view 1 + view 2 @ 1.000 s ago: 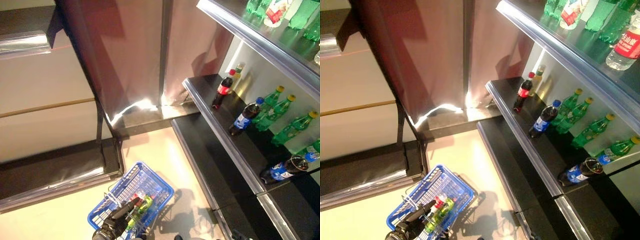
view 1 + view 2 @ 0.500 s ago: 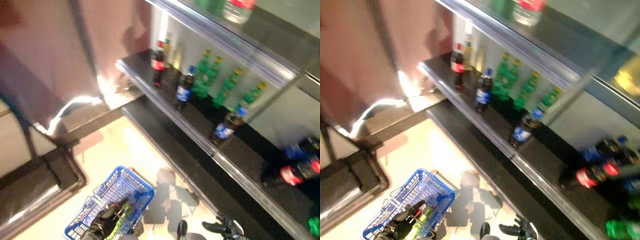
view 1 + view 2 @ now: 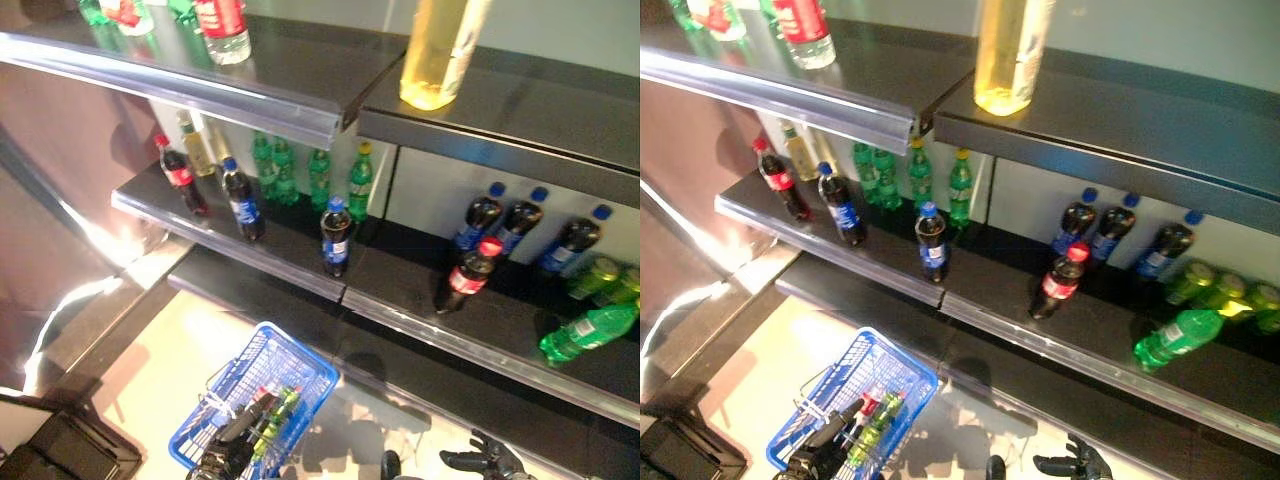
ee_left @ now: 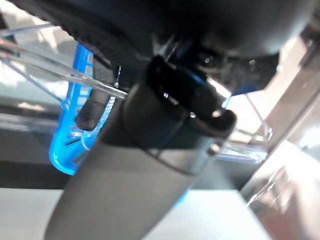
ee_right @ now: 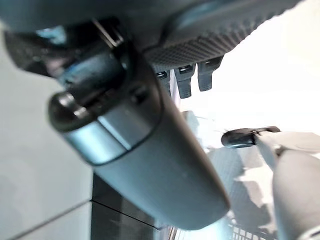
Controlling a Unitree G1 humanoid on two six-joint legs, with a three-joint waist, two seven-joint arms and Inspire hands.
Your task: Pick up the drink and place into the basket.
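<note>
Left eye view: my left hand (image 3: 232, 452) curls round the blue wire basket's (image 3: 300, 362) handle; my right hand (image 3: 484, 462) hangs splayed, empty. Nearest dark plastic cola bottle (image 3: 335, 237) stands on the black shelf (image 3: 420, 320). Likely rigid, smooth, moderately heavy; grip mid-body.

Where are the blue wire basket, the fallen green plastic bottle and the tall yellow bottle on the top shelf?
blue wire basket (image 3: 312, 366): left eye view, on its far rim.
fallen green plastic bottle (image 3: 588, 330): left eye view, mid-body.
tall yellow bottle (image 3: 1008, 55): right eye view, on its lower body.
</note>
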